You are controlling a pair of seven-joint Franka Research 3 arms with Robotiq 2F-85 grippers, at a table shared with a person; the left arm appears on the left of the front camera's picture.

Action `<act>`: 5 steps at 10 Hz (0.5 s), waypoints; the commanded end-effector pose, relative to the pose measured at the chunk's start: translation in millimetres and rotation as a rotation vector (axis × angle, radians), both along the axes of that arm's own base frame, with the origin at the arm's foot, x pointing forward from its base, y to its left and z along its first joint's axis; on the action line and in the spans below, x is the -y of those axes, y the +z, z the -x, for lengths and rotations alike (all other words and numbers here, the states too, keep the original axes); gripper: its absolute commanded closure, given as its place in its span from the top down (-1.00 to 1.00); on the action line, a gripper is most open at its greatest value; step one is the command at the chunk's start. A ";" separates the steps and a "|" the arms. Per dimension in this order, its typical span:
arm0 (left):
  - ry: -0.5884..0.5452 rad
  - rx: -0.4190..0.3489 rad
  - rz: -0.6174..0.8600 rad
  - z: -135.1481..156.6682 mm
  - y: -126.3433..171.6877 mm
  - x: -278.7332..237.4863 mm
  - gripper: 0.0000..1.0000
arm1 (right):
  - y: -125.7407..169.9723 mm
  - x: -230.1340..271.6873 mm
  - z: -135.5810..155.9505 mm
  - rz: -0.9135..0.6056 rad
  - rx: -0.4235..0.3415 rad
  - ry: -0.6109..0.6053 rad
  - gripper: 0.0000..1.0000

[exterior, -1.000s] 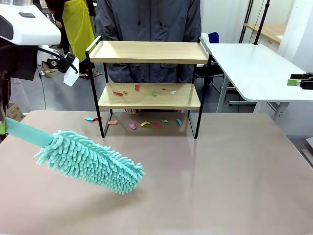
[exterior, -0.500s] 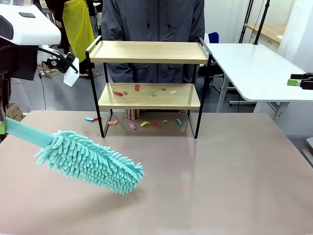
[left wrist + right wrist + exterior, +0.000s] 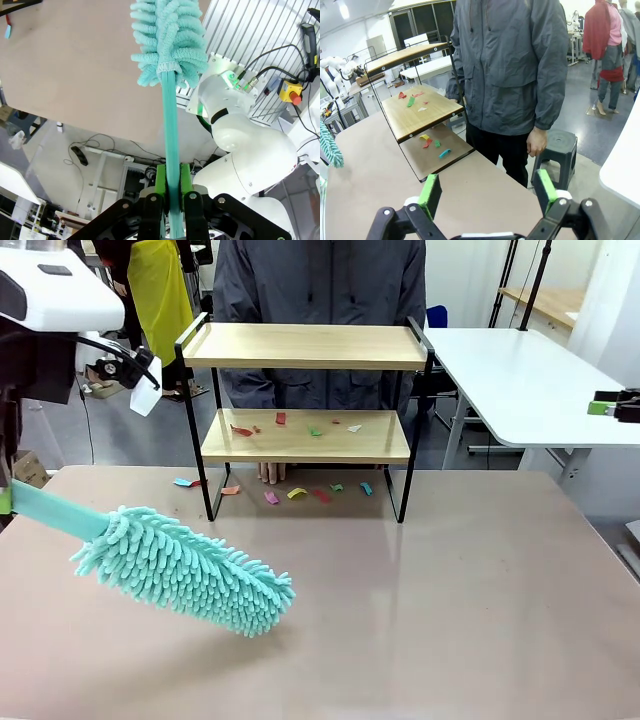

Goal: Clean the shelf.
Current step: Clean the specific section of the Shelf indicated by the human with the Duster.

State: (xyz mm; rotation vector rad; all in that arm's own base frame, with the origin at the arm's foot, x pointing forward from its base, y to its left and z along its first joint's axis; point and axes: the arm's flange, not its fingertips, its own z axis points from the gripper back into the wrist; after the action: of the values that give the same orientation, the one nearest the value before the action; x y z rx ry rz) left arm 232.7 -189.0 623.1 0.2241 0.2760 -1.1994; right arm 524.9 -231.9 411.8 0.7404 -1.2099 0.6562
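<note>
The shelf [image 3: 305, 346] stands at the far middle of the beige table, with small coloured paper scraps [image 3: 312, 430] on its lower board and more scraps [image 3: 297, 493] on the tabletop beneath it. A teal fluffy duster [image 3: 185, 570] hangs low over the table's left half, head pointing right. My left gripper [image 3: 172, 186] is shut on the duster's flat teal handle [image 3: 170, 125]. My right gripper [image 3: 487, 192] stands open and holds nothing; in the front view it sits at the right edge [image 3: 612, 406]. In the right wrist view the shelf [image 3: 415, 107] is seen from the side.
A person in a grey jacket [image 3: 320, 280] stands right behind the shelf, with fingers [image 3: 270, 472] resting on the table's far edge under the lower board. A white table [image 3: 520, 380] lies at the back right. A dark stool [image 3: 555, 145] stands beside the person.
The person has shifted slightly to the right behind the shelf. Both arms and the duster stay where they were.
</note>
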 end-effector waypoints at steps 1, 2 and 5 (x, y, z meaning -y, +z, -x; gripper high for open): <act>0.012 0.003 0.004 2.8 0.9 2.2 -0.74 | 1.8 -2.3 0.9 0.009 -0.002 0.004 1.00; 0.012 0.003 0.004 2.8 0.9 2.2 -0.74 | 1.8 -2.3 0.9 0.009 -0.002 0.004 1.00; 0.044 0.009 0.069 -5.5 -2.3 10.8 -0.74 | 1.8 -2.3 0.9 0.009 -0.002 0.004 1.00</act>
State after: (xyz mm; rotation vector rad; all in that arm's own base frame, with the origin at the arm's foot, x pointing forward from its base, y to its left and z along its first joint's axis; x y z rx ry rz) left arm 234.9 -191.9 621.9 0.2100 0.2651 -1.1924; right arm 524.9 -231.9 411.8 0.7404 -1.2099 0.6562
